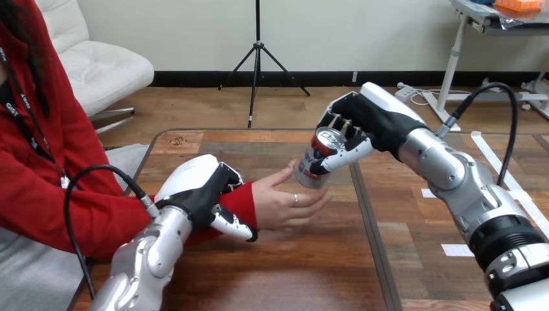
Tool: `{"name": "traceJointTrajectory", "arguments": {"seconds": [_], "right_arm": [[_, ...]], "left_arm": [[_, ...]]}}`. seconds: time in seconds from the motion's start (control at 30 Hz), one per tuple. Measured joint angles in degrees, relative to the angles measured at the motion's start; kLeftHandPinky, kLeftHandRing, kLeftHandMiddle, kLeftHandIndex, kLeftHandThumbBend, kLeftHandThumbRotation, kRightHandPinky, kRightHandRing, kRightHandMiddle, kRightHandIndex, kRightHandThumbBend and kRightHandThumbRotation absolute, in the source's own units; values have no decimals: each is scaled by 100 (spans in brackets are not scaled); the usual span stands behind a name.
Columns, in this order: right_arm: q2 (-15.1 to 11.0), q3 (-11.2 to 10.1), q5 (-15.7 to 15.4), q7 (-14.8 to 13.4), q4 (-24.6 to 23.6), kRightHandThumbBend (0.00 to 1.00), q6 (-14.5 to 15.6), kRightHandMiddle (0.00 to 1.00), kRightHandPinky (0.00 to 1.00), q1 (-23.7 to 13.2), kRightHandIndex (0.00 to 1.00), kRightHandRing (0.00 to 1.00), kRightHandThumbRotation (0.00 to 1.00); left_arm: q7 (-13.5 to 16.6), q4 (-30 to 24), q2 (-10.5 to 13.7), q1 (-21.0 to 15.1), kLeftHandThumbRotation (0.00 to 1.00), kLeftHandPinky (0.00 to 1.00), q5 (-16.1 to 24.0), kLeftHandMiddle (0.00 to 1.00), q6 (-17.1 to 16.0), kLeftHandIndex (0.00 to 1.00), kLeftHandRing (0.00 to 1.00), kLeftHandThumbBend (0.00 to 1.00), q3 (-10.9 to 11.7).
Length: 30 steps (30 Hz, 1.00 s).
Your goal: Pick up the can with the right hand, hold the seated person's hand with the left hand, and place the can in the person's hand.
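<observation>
Red-and-silver can (pixel 318 159) is up off the bench (pixel 291 272), and that is the first job done, by the look of it. From the head view: the right hand (pixel 353 126) has its fingers wrapped over the top and far side of the can, thumb across the near side, a firm grip. The can tilts, its top leaning away to the right, its base low and to the left.

Over at the left, the left hand (pixel 201 191) sits on the person's wrist (pixel 245 199), just at the red cuff, fingers curled over the top and the thumb hooked underneath. So the holding step looks done too.

Now the handover. The person's hand (pixel 288 202) lies open above the bench, fingers stretched toward the can, thumb raised beside it. The can's base hangs right at those fingers; whether it touches them I cannot tell.

What is left, as I judge it: settle the can fully into that open palm and let the right hand's grip go. Nearly there.
</observation>
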Motion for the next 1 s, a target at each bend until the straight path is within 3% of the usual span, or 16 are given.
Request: {"name": "traceJointTrajectory", "arguments": {"seconds": [0.57,0.77,1.0], "right_arm": [[38,0,2,110,-137,71,0,41,29,0,45,35,0],[34,0,4,179,-216,71,7,36,24,0,45,30,0],[39,0,29,294,-289,73,13,33,22,0,40,27,0]], "left_arm": [[0,0,-138,-4,0,23,52,38,7,36,28,66,1],[0,0,-148,-4,0,23,51,37,7,35,28,66,1],[0,0,-158,-4,0,22,49,37,7,34,28,64,2]]}}
